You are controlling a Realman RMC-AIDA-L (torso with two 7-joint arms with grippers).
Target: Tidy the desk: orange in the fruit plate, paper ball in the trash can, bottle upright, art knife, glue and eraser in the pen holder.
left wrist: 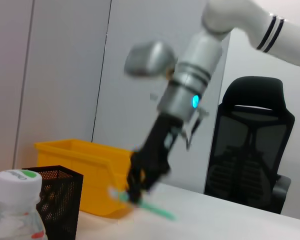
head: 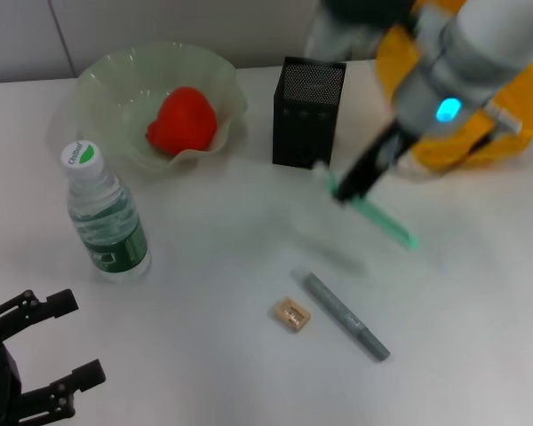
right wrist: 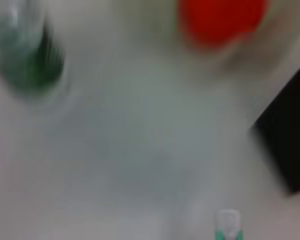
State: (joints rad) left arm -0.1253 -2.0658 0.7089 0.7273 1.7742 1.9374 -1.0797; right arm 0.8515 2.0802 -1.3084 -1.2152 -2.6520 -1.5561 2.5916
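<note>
My right gripper (head: 345, 188) is shut on a slim green art knife (head: 386, 224) and holds it slanted just above the table, right of the black mesh pen holder (head: 307, 112). The left wrist view shows the same grip (left wrist: 136, 189). The knife's tip shows in the right wrist view (right wrist: 227, 226). A grey glue pen (head: 346, 316) and a tan eraser (head: 291, 314) lie on the table in front. The orange (head: 183, 118) sits in the green fruit plate (head: 107, 89). The bottle (head: 107, 216) stands upright. My left gripper (head: 67, 342) is open at the near left. No paper ball shows.
The yellow trash can (head: 506, 124) stands at the back right, behind my right arm. In the left wrist view it (left wrist: 85, 170) stands behind the pen holder (left wrist: 55, 200), with a black office chair (left wrist: 250, 145) beyond the table.
</note>
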